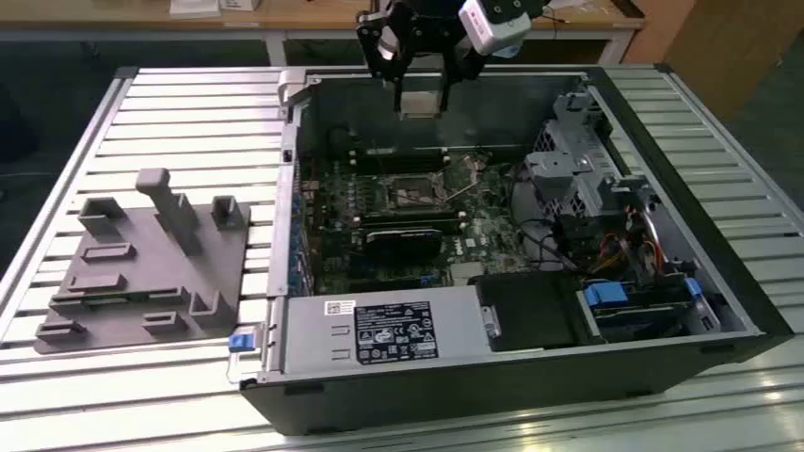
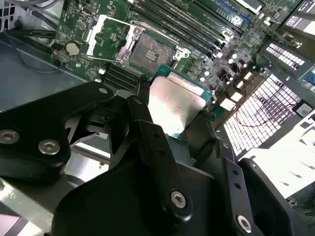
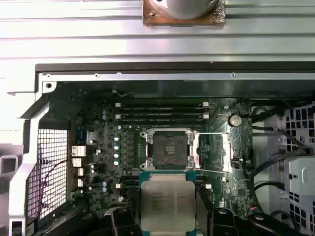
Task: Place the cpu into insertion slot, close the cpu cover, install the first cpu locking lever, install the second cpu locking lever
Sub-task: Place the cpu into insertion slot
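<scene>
Slatted aluminium table (image 1: 188, 104) carries an open computer case (image 1: 503, 386) lying on its side, with a grey fixture tray (image 1: 138, 273) at the exterior view's left. At the top centre of that frame the gripper (image 1: 420, 94) hangs over the case's far wall, its fingers (image 2: 147, 132) clamped on two opposite edges of the cpu (image 3: 167, 204). The chip is nearly square, so no long axis stands out. Its dull silver lid faces the first wrist view, and its edges run parallel to those of the insertion slot (image 3: 167, 150), from which it is held clear. The slot sits bare near the centre of the exterior frame, on the green motherboard (image 1: 377, 245), with the cpu cover (image 3: 199, 150) flipped open just beside it.
</scene>
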Robot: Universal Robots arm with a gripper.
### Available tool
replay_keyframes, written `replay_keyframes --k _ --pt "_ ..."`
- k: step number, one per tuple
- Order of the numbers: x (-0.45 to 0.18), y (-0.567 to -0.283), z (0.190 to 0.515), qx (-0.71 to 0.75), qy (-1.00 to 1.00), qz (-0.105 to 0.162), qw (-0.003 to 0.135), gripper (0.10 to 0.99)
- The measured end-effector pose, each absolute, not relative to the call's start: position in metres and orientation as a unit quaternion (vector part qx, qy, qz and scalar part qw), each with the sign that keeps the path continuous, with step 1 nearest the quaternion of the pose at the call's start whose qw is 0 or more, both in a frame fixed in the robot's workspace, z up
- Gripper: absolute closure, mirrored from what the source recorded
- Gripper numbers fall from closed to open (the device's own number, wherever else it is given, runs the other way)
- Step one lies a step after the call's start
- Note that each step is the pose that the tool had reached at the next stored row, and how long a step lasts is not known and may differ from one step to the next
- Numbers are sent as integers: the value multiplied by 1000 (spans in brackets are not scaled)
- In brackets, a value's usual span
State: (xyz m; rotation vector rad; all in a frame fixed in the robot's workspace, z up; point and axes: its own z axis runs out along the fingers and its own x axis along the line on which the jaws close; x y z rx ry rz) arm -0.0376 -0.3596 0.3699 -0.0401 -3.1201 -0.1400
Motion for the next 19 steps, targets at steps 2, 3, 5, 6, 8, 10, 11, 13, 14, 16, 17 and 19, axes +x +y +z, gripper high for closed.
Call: replay_keyframes --k 2,3,5,6,8,10,11,13,14,16,17,19 --pt "-38 -360 370 -13 -999 -45 9 549" --pt "-38 -360 370 -13 -999 -45 9 549" --pt "-38 -360 370 -13 -999 -45 9 549" --pt "-38 -360 370 -13 -999 -45 9 549" --pt "-38 -360 370 -13 -999 -45 9 549" --pt "-38 -360 370 -13 -999 -45 9 549" --pt "-38 -360 370 -13 -999 -45 9 549" --pt "-38 -360 369 -13 -999 -45 9 549" --pt "-38 -360 368 -13 -999 -45 9 549" --pt "-38 -360 366 -12 -999 -45 9 549" --pt "-38 -360 364 -12 -999 -45 9 549" --pt "-38 -360 361 -10 -999 -45 9 549"
